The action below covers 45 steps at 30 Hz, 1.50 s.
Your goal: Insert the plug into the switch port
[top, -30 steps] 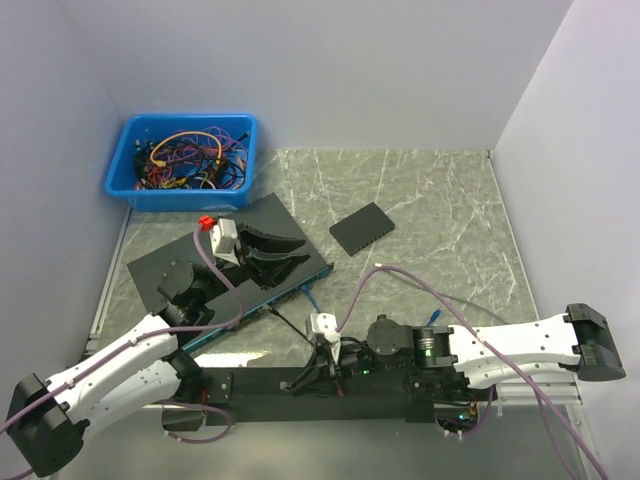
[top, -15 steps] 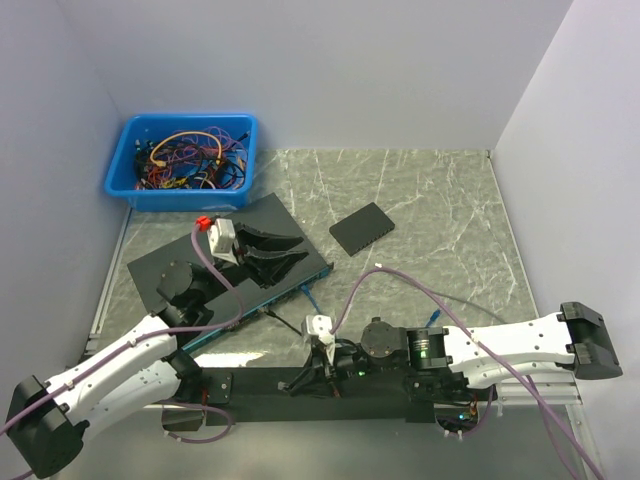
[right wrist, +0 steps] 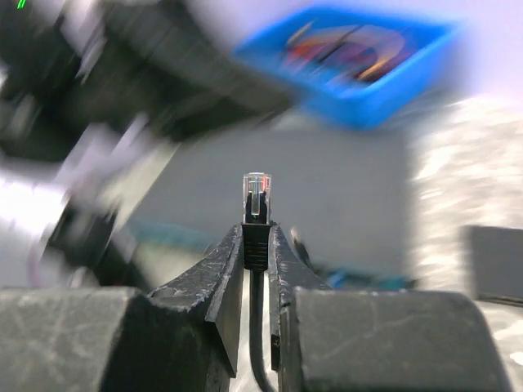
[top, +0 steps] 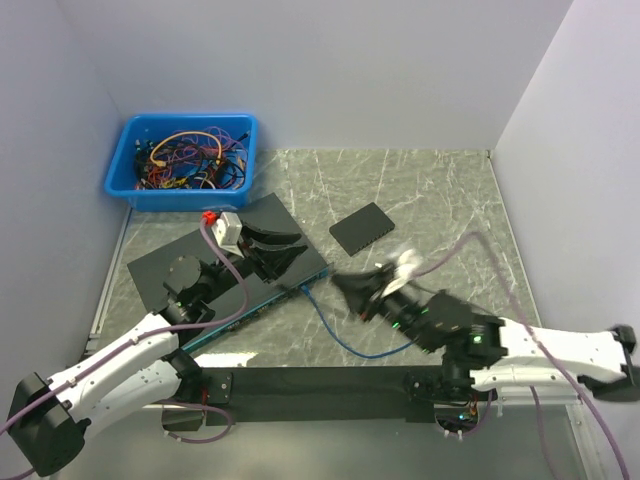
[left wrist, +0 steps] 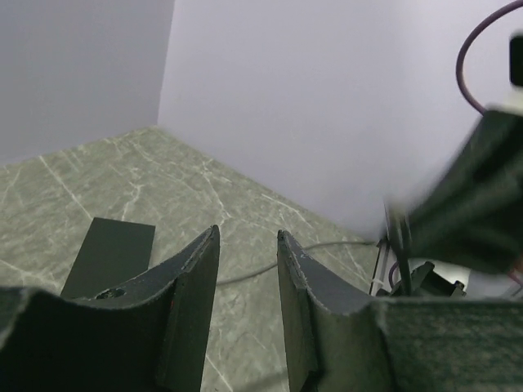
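The switch is a flat black box with a blue front edge, lying at an angle at the left of the table. In the right wrist view it is a blurred dark slab. My right gripper is shut on the black boot of the plug. The plug's clear tip points at the switch and is still apart from it. In the top view my right gripper is blurred, just off the switch's right front corner. My left gripper hovers over the switch, open and empty, also in its own view.
A blue bin of tangled cables stands at the back left. A small black pad lies right of the switch. A blue cable curves from the switch's front corner under my right arm. Walls close in the left, back and right.
My right arm has swung up from the near edge toward the switch's right front corner, carrying the plug. It is still blurred. My left gripper has shifted slightly back over the switch.
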### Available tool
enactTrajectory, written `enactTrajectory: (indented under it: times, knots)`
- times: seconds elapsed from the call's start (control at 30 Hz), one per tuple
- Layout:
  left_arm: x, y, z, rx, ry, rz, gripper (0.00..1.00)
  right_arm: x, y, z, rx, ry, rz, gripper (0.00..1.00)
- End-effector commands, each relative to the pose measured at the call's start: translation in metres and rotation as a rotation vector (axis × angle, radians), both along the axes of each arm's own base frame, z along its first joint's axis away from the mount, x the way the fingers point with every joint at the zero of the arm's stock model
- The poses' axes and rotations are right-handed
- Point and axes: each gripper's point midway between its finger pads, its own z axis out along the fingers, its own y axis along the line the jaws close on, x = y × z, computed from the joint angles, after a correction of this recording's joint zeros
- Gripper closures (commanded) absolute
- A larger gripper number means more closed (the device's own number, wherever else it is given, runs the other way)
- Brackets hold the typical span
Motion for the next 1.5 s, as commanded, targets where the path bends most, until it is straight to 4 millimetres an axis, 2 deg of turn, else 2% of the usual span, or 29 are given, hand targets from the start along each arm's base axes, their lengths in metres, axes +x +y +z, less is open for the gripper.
enactTrajectory:
  times: [0.0, 0.03, 0.13, 0.23, 0.37, 0.43, 0.53, 0.57, 0.6, 0.67, 0.7, 0.77, 0.8, 0.83, 0.87, 0.93, 0.97, 1.0, 1.07, 1.13, 1.17, 1.2, 1.23, 1.27, 1.3, 1.33, 1.4, 1.43, 1.47]
  knots:
    - [0.002, 0.008, 0.024, -0.044, -0.013, 0.038, 0.59, 0.046, -0.055, 0.044, 0.133, -0.015, -0.257, 1.0]
    - [0.003, 0.01, 0.025, -0.047, -0.012, 0.045, 0.59, 0.064, -0.072, 0.044, 0.136, -0.013, -0.339, 1.0]
    - [0.002, 0.011, 0.025, -0.051, -0.007, 0.049, 0.59, 0.084, -0.115, 0.047, 0.146, -0.02, -0.531, 1.0]
    - [0.002, 0.011, 0.024, -0.057, -0.009, 0.048, 0.59, 0.091, -0.156, 0.06, 0.182, -0.046, -0.682, 1.0]
    - [0.006, 0.007, 0.022, -0.053, 0.008, 0.042, 0.59, 0.091, -0.18, 0.074, 0.2, -0.11, -0.752, 1.0]
    - [0.009, 0.004, 0.02, -0.056, 0.015, 0.043, 0.59, 0.103, -0.172, 0.059, 0.1, -0.102, -0.796, 1.0]
    - [0.02, -0.001, 0.012, -0.05, 0.043, 0.056, 0.59, 0.136, -0.153, 0.014, -0.016, -0.004, -0.831, 1.0]
    - [0.024, -0.003, 0.01, -0.051, 0.054, 0.063, 0.58, 0.149, -0.129, -0.014, -0.016, 0.092, -0.757, 1.0]
    - [0.028, -0.005, 0.01, -0.054, 0.059, 0.067, 0.58, 0.169, -0.14, -0.027, 0.004, 0.141, -0.791, 1.0]
    - [0.042, -0.011, -0.001, -0.033, 0.094, 0.07, 0.58, 0.187, -0.118, -0.069, 0.036, 0.279, -0.686, 1.0]
    - [0.05, -0.016, -0.008, -0.018, 0.114, 0.069, 0.58, 0.201, -0.13, -0.08, 0.041, 0.311, -0.717, 1.0]
    - [0.064, -0.014, -0.013, -0.015, 0.139, 0.08, 0.58, 0.217, -0.126, -0.113, 0.007, 0.394, -0.712, 1.0]
    - [0.071, -0.013, -0.01, -0.025, 0.142, 0.081, 0.57, 0.223, -0.129, -0.123, -0.004, 0.413, -0.726, 1.0]
    - [0.087, -0.011, -0.022, -0.012, 0.175, 0.096, 0.57, 0.232, -0.136, -0.13, -0.008, 0.437, -0.747, 1.0]
    - [0.093, -0.011, -0.019, -0.031, 0.201, 0.084, 0.58, 0.237, -0.136, -0.148, -0.031, 0.482, -0.756, 1.0]
    - [0.118, -0.008, -0.033, -0.034, 0.248, 0.086, 0.58, 0.245, -0.148, -0.165, -0.041, 0.514, -0.806, 1.0]
    - [0.118, -0.013, -0.037, -0.039, 0.273, 0.043, 0.59, 0.25, -0.152, -0.177, -0.038, 0.542, -0.828, 1.0]
    - [0.129, -0.017, -0.046, -0.036, 0.296, 0.036, 0.58, 0.253, -0.156, -0.184, -0.037, 0.561, -0.834, 1.0]
    - [0.14, -0.023, -0.04, -0.044, 0.273, 0.012, 0.58, 0.264, -0.173, -0.198, -0.046, 0.625, -0.892, 1.0]
    - [0.158, -0.032, -0.064, -0.01, 0.337, 0.015, 0.57, 0.281, -0.177, -0.187, -0.039, 0.621, -0.916, 1.0]
    - [0.166, -0.036, -0.071, 0.009, 0.35, 0.019, 0.57, 0.281, -0.19, -0.204, -0.063, 0.7, -0.961, 1.0]
    - [0.183, -0.044, -0.076, 0.022, 0.37, 0.025, 0.59, 0.285, -0.194, -0.208, -0.063, 0.734, -0.971, 1.0]
    - [0.191, -0.047, -0.081, 0.036, 0.389, 0.03, 0.6, 0.299, -0.199, -0.198, -0.035, 0.731, -1.006, 1.0]
    - [0.198, -0.049, -0.09, 0.057, 0.418, 0.034, 0.62, 0.298, -0.213, -0.215, -0.049, 0.8, -1.059, 1.0]
    - [0.206, -0.055, -0.094, 0.061, 0.426, 0.027, 0.62, 0.303, -0.216, -0.218, -0.05, 0.81, -1.065, 1.0]
    - [0.208, -0.057, -0.095, 0.059, 0.428, 0.022, 0.62, 0.312, -0.221, -0.212, -0.035, 0.806, -1.073, 1.0]
    - [0.209, -0.06, -0.097, 0.049, 0.427, 0.006, 0.62, 0.321, -0.232, -0.226, -0.049, 0.846, -1.09, 1.0]
    - [0.209, -0.06, -0.098, 0.048, 0.429, 0.003, 0.62, 0.333, -0.233, -0.218, -0.037, 0.841, -1.092, 1.0]
    - [0.208, -0.06, -0.101, 0.049, 0.435, 0.003, 0.62, 0.333, -0.233, -0.234, -0.062, 0.898, -1.082, 1.0]
